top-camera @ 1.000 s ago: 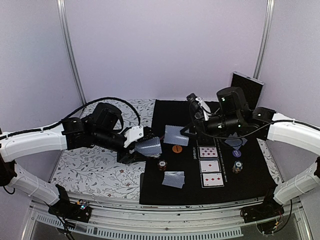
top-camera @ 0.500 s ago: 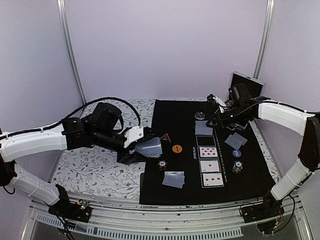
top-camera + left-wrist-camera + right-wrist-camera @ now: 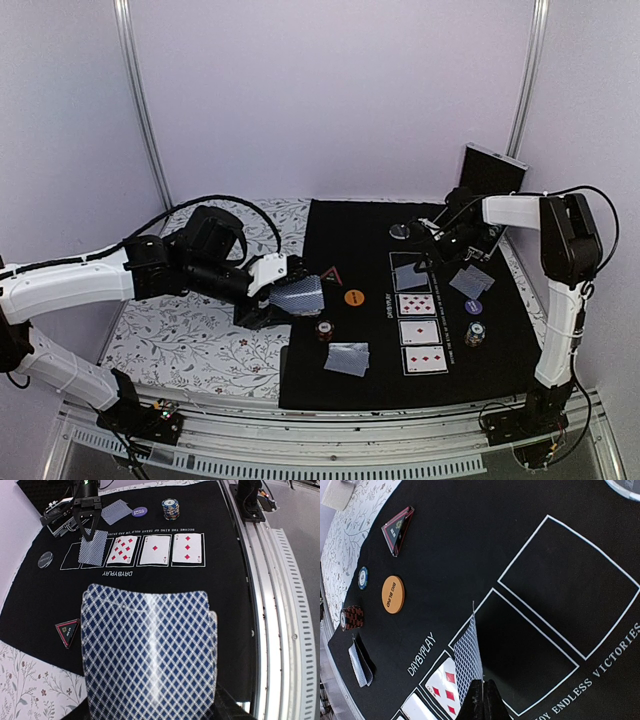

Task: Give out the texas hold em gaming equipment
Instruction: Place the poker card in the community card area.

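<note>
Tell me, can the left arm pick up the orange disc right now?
Probably not yet. The left gripper is shut on the deck of cards, so it has no free grip. The orange disc lies close by on the black mat, with nothing on top of it.

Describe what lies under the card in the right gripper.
A bare outlined box of the black mat, beside a face-up diamond card. The held card hides its own face.

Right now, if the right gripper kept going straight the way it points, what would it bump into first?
Likely the black mat, in the empty outlined box beside the face-up cards, though the face-down card the right gripper pinches would touch down first. Depth is unclear.
</note>
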`<state>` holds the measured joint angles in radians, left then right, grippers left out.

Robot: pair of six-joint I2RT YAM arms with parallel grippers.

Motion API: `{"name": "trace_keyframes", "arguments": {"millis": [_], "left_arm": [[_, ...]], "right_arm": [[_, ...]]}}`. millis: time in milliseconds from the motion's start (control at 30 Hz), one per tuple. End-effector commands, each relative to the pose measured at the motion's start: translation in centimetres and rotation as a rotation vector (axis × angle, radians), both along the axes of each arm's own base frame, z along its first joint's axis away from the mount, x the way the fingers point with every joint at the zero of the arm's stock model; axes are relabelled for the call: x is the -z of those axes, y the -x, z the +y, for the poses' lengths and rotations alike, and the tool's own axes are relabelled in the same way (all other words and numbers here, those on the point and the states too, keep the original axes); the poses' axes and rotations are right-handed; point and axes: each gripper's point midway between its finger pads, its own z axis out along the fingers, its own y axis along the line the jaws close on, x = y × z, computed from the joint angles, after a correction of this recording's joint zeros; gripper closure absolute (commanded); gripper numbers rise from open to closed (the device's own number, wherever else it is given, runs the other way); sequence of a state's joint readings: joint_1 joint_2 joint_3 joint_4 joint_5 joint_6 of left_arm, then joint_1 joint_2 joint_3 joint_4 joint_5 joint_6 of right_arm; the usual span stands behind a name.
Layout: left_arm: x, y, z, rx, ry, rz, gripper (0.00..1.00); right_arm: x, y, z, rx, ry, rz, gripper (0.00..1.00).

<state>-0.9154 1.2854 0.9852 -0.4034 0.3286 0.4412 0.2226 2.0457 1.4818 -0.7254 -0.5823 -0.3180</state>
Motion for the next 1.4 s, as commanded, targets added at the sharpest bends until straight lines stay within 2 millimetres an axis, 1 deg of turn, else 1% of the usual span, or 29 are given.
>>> {"name": "trace_keyframes", "arguments": {"millis": [0, 133, 233, 333, 433, 600, 700, 867, 1033, 1100, 1200, 1233, 1267, 1333, 1367], "left_arm": [[0.1, 0.3, -0.5, 0.023, 0.01, -0.014, 0.44], [0.3, 0.1, -0.4, 0.019, 0.004, -0.012, 0.44], [0.5, 0.0, -0.4, 0.017, 0.001, -0.012, 0.44], [0.6, 0.0, -0.4, 0.017, -0.001, -0.009, 0.44], [0.7, -0.1, -0.3, 0.015, -0.004, -0.006, 0.44], [0.8, -0.3, -0.3, 0.011, -0.005, -0.004, 0.44], [0.9, -0.3, -0.3, 0.01, -0.006, -0.003, 0.44], [0.9, -0.5, -0.3, 0.008, -0.006, 0.001, 0.44], [0.9, -0.5, -0.3, 0.009, -0.005, 0.001, 0.44], [0.8, -0.4, -0.2, 0.008, -0.003, 0.001, 0.44], [0.8, -0.4, -0.3, 0.011, -0.002, 0.002, 0.44], [0.9, -0.4, -0.3, 0.01, -0.004, 0.004, 0.44], [0.8, -0.4, -0.3, 0.01, -0.002, 0.004, 0.44], [0.7, -0.4, -0.2, 0.009, 0.0, 0.002, 0.44], [0.7, -0.4, -0.3, 0.01, 0.0, 0.002, 0.44]], "right_arm": [[0.0, -0.8, 0.6, -0.075, -0.038, -0.007, 0.97], [1.3, -1.3, 0.3, -0.09, -0.004, 0.01, 0.97], [2.8, -1.1, -0.2, -0.098, 0.042, 0.045, 0.97], [3.6, -1.0, -1.0, -0.101, 0.093, 0.055, 0.97], [3.9, -1.2, -1.2, -0.107, 0.112, 0.051, 0.97], [4.4, -2.3, -1.5, -0.109, 0.148, 0.048, 0.97], [4.7, -2.6, -1.7, -0.1, 0.168, 0.054, 0.97], [4.3, -2.5, -1.8, -0.085, 0.163, 0.038, 0.97], [4.3, -2.0, -1.9, -0.068, 0.162, 0.043, 0.96], [4.4, -1.8, -1.9, -0.062, 0.158, 0.043, 0.93], [4.5, -1.8, -2.0, -0.045, 0.158, 0.046, 0.85], [4.6, -1.8, -2.0, -0.042, 0.163, 0.045, 0.83], [4.6, -1.9, -2.1, -0.036, 0.166, 0.042, 0.82], [4.6, -2.1, -2.2, -0.028, 0.176, 0.039, 0.76], [4.5, -2.2, -2.4, -0.022, 0.185, 0.035, 0.74]]}}
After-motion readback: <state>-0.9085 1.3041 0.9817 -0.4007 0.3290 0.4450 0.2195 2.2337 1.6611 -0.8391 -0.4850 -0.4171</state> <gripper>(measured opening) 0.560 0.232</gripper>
